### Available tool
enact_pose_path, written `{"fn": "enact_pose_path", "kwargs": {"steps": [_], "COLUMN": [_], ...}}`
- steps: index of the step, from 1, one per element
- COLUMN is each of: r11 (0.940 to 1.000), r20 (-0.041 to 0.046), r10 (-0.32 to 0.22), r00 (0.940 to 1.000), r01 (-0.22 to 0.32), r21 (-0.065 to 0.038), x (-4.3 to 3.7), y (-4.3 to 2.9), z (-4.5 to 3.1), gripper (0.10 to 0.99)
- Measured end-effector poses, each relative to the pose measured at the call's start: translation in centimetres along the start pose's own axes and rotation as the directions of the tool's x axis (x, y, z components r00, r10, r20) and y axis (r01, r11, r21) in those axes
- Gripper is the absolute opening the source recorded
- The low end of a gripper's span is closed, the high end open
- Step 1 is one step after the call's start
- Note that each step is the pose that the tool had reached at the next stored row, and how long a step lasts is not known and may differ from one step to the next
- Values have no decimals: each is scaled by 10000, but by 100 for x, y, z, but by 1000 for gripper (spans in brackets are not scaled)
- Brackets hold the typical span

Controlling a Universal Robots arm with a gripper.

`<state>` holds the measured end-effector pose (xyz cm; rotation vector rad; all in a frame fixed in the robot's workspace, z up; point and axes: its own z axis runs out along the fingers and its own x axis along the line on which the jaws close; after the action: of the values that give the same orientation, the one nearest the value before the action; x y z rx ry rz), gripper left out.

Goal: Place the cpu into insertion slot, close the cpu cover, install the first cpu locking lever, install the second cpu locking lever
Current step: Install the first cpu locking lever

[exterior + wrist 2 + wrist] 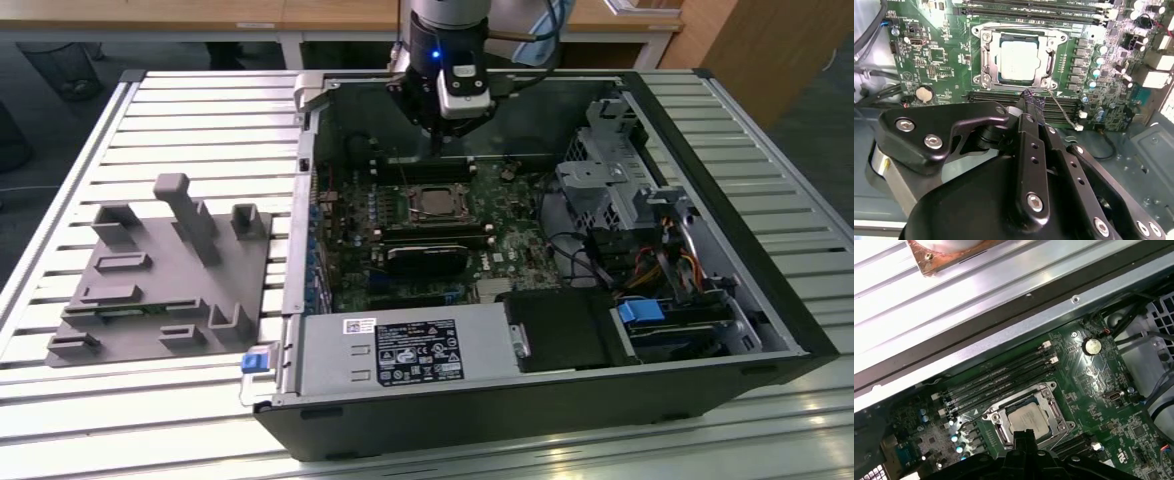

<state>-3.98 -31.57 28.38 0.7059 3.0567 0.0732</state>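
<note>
The pale silver square cpu (pixel 1020 61) lies seated in the black square insertion slot (pixel 996 65). The silvery metal-frame cpu cover (pixel 985 60) looks folded down around it. A thin wire locking lever (pixel 1063 109) beside the slot seems unlatched, so I judge the lever steps undone. The black gripper (pixel 1032 101), fingers pinched together and empty, hovers just beside the slot, over long black memory slots (pixel 989 95). Nothing stands over the slot itself.

The cpu (pixel 1020 61) lies seated in the insertion slot (pixel 996 60) on the green motherboard (pixel 939 65), with the silvery cpu cover (pixel 985 62) lying flat around it. The black gripper (pixel 1032 100), its tape-wrapped tips drawn together, hovers just beside the cover's edge, over the long memory slots (pixel 1064 107).
</note>
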Motion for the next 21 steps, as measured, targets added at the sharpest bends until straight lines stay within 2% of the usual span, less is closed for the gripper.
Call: {"fn": "enact_pose_path", "kwargs": {"steps": [11, 21], "r11": [9960, 9860], "r20": [-42, -79], "r10": [-890, -1667], "r00": [9960, 9860], "r01": [890, 1667], "r21": [5, 6], "x": [0, 0], "y": [0, -1], "z": [0, 0], "gripper": [106, 106]}}
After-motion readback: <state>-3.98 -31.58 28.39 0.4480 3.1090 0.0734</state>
